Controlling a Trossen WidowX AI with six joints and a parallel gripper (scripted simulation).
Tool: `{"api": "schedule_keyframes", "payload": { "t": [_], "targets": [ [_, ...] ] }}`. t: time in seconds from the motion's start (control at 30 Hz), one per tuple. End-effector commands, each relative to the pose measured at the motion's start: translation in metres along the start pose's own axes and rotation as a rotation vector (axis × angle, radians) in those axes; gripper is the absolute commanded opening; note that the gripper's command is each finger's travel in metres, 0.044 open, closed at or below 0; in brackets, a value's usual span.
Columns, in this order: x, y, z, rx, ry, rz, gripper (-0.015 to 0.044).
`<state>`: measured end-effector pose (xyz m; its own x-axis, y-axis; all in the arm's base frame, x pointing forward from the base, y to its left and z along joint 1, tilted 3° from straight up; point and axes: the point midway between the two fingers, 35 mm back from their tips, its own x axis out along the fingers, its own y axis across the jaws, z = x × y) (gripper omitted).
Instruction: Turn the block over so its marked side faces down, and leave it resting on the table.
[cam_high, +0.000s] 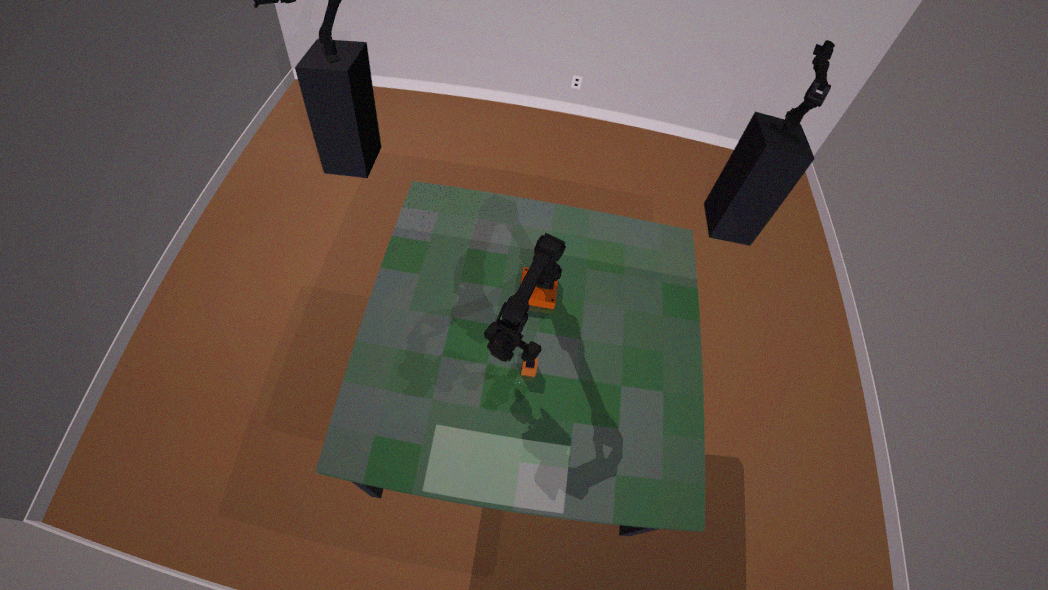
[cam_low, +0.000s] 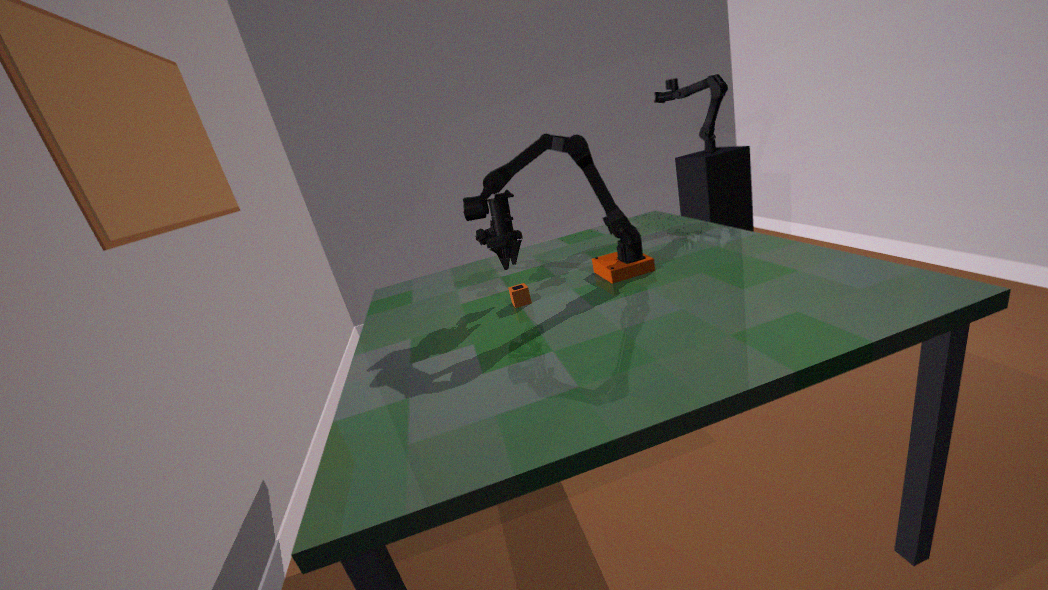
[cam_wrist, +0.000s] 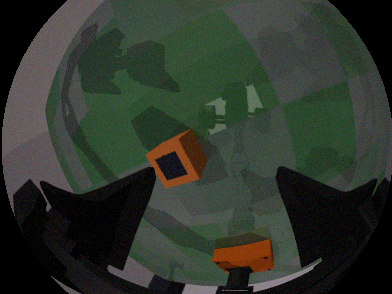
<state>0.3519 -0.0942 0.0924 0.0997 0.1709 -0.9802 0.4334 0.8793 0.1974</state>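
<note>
I am hovering my empty, wide-open jaws above the orange block (cam_wrist: 176, 159), its dark marked face upward. Next, I judge, I am descending to straddle it on the desk (cam_low: 733, 344).

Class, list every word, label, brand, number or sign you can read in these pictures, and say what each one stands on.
No readable text in any view.
Small orange block: a plain dark square mark on its upward face, no letters or digits.
Orange arm base: no lettering visible.
White wall outlet: too small to show any writing.
</note>
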Motion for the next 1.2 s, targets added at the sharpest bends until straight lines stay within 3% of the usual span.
{"api": "schedule_keyframes", "payload": {
  "t": [0.0, 0.37, 0.53, 1.17],
  "targets": [
    [-0.008, 0.055, -0.019, -0.381, 0.041, -0.127, 0.044],
    [-0.009, 0.064, -0.023, -0.439, 0.049, -0.146, 0.044],
    [0.024, 0.059, -0.024, -0.439, 0.049, -0.146, 0.044],
    [0.053, 0.058, -0.025, -0.439, 0.049, -0.146, 0.044]
  ]
}}
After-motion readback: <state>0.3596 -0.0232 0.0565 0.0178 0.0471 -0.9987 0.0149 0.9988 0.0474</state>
